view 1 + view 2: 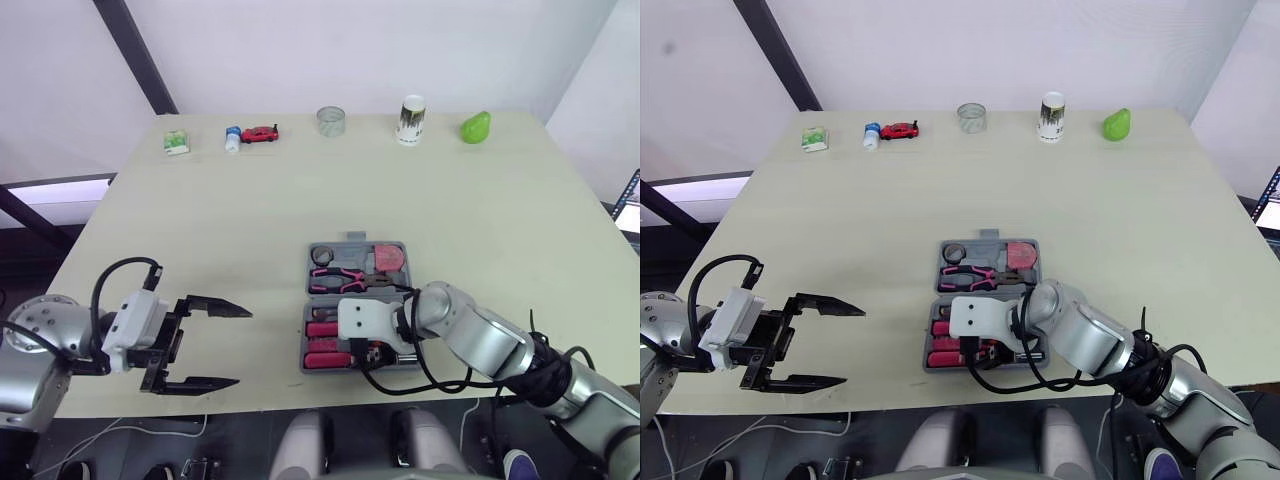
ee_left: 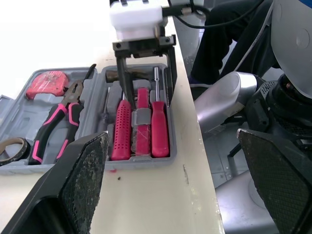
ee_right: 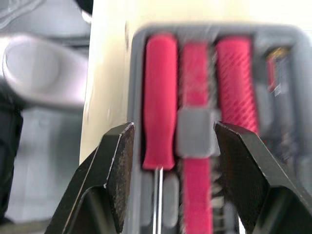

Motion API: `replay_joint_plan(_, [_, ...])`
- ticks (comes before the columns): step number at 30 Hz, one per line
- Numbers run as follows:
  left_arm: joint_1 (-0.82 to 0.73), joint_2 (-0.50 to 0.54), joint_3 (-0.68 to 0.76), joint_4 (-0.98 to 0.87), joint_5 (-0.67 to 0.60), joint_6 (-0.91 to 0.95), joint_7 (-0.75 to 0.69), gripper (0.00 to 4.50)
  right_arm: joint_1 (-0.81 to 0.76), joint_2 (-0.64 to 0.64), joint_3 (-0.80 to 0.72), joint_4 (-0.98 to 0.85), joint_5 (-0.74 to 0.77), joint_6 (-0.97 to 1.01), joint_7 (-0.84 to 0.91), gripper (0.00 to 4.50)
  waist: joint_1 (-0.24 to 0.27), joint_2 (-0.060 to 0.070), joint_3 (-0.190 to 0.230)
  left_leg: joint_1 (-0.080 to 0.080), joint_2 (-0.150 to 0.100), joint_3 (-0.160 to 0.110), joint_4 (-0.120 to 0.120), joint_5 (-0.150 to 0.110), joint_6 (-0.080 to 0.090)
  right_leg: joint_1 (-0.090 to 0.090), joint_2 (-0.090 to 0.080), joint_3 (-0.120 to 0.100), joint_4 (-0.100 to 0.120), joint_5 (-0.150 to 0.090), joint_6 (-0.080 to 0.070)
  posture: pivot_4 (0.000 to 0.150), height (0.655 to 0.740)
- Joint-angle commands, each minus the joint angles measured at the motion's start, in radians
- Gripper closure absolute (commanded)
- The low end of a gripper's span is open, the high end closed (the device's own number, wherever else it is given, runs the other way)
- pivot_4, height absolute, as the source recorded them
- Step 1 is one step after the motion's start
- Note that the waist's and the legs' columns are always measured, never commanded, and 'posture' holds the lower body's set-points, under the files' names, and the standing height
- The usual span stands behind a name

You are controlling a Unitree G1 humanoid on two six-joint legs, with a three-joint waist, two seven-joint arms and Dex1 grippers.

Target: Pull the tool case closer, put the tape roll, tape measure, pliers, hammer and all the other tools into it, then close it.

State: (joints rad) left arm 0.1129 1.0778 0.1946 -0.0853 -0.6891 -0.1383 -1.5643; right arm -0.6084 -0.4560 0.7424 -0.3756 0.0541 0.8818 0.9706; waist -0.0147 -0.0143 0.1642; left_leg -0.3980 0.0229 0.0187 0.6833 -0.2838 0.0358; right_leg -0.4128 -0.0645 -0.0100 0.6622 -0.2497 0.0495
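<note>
Jaws being held released, both arms: red tool handles [image 3: 158,97] being straddled by right gripper [image 3: 173,134], likely for seating; left gripper [image 1: 242,347] being parked clear, 8 o'clock of tool case [image 1: 356,246].

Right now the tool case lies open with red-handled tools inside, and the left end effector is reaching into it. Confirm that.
Wrong arm. The tool case lies open with red-handled tools inside, but the right end effector is reaching into it, as the left eye view shows. The left end effector hovers apart from it.

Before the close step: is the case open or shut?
Open. Case lies flat in two halves, with pliers and red handles exposed inside.
</note>
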Motion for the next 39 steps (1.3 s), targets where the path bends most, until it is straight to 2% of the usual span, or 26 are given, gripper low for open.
replay_joint_plan(1, [-0.011,-0.001,0.018,0.002,-0.003,-0.003,-0.05,0.0,0.087,0.033,-0.134,0.002,0.1,-0.214,0.019,2.05,0.001,0.0,0.0,0.0,0.0,0.0,0.0,0.0,0.0,0.0,0.0,0.0,0.0,0.0,0.0,0.15,0.74])
replay_joint_plan(3, [-0.016,-0.002,0.016,0.003,-0.003,-0.001,-0.05,0.0,0.134,0.012,-0.169,0.02,0.123,-0.304,0.048,2.61,0.003,0.0,0.0,0.0,0.0,0.0,0.0,0.0,0.0,0.0,0.0,0.0,0.0,0.0,0.0,0.15,0.74])
replay_joint_plan(4, [-0.019,-0.002,0.014,0.005,-0.003,-0.001,-0.05,0.0,0.149,0.007,-0.177,0.038,0.12,-0.332,0.049,3.1,0.003,0.0,0.0,0.0,0.0,0.0,0.0,0.0,0.0,0.0,0.0,0.0,0.0,0.0,0.0,0.15,0.74])
replay_joint_plan(5, [-0.021,-0.003,0.013,0.006,-0.003,-0.001,-0.05,0.0,0.163,0.007,-0.185,0.059,0.118,-0.365,0.048,3.3,0.003,0.0,0.0,0.0,0.0,0.0,0.0,0.0,0.0,0.001,-0.001,0.0,0.0,0.0,0.0,0.15,0.74])
replay_joint_plan(7, [-0.025,-0.005,0.01,0.007,-0.002,-0.001,-0.05,0.0,0.181,0.008,-0.193,0.09,0.116,-0.42,0.051,4.28,0.002,0.0,0.0,0.0,0.0,0.0,0.0,0.0,0.0,0.0,-0.001,0.0,0.0,0.0,0.0,0.15,0.74])
replay_joint_plan(8, [-0.028,-0.006,0.008,0.008,-0.001,-0.001,-0.05,0.0,0.19,0.011,-0.193,0.115,0.11,-0.45,0.053,4.4,0.001,0.0,0.0,0.0,0.0,0.0,0.0,0.0,0.0,0.0,0.0,0.0,0.0,0.0,0.0,0.15,0.74])
replay_joint_plan(22, [-0.056,-0.01,-0.004,0.015,0.002,0.01,-0.05,0.0,0.255,0.037,-0.153,0.33,0.037,-0.615,0.079,4.4,0.002,0.0,0.0,0.0,0.0,0.001,0.0,0.0,0.0,0.0,0.0,0.0,0.0,0.0,0.0,0.15,0.74])
replay_joint_plan(28, [-0.054,-0.016,0.002,0.01,0.006,0.017,-0.05,0.0,0.266,0.022,-0.136,0.406,-0.049,-0.657,0.053,4.4,0.001,0.0,0.0,0.001,0.0,0.0,0.0,0.0,0.0,0.0,0.001,0.0,0.0,0.0,0.0,0.15,0.74])
replay_joint_plan(35, [-0.056,-0.066,0.011,-0.021,-0.013,0.126,0.033,0.0,0.3,0.053,-0.263,0.277,0.088,-0.617,0.056,4.4,0.003,0.0,0.0,0.001,0.0,0.001,0.0,0.0,0.0,0.001,0.0,0.001,0.0,0.0,0.0,0.15,0.74])
replay_joint_plan(39, [-0.09,-0.135,-0.006,0.072,0.041,0.178,0.118,0.0,0.33,0.028,-0.449,0.213,0.218,-0.613,0.031,4.4,0.006,0.0,0.0,0.001,0.0,0.0,0.0,0.0,0.0,0.001,0.0,0.0,0.0,0.0,0.0,0.15,0.74])
